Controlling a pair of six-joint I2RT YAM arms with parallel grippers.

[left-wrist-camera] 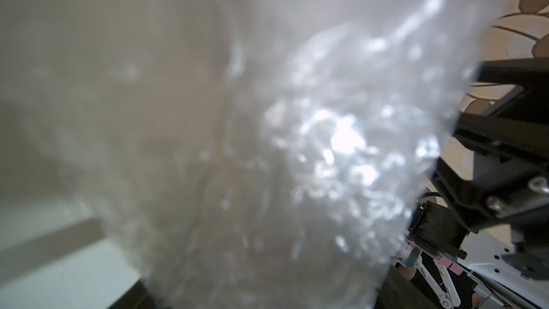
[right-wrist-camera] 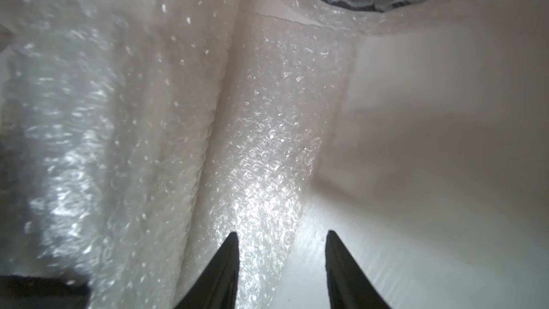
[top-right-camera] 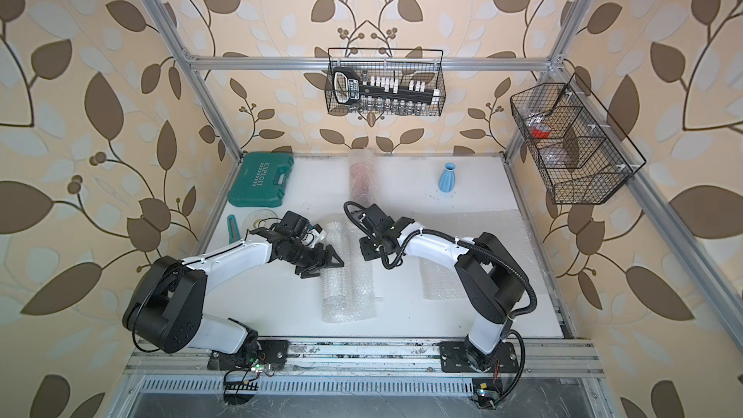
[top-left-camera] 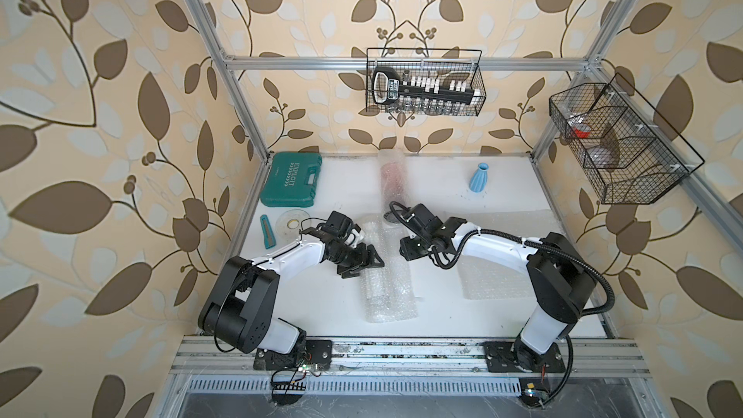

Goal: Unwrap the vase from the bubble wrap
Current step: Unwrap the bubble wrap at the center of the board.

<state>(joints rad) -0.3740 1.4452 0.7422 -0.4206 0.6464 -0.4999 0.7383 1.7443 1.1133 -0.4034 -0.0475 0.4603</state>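
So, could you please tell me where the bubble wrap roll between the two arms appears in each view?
A top view: bubble wrap roll, table centre.
A top view: roll, centre.
Left wrist: roll, blurred, filling most of it.
Right wrist: roll, beside the right gripper.
Shared landmark: white table.

Lab test cell: aluminium frame (top-left-camera: 402, 62), leaf wallpaper (top-left-camera: 100, 114).

Whitish dotted bubble wrap (top-left-camera: 388, 287), teal case (top-left-camera: 291, 184), brown-leafed beige wallpaper (top-left-camera: 100, 114).
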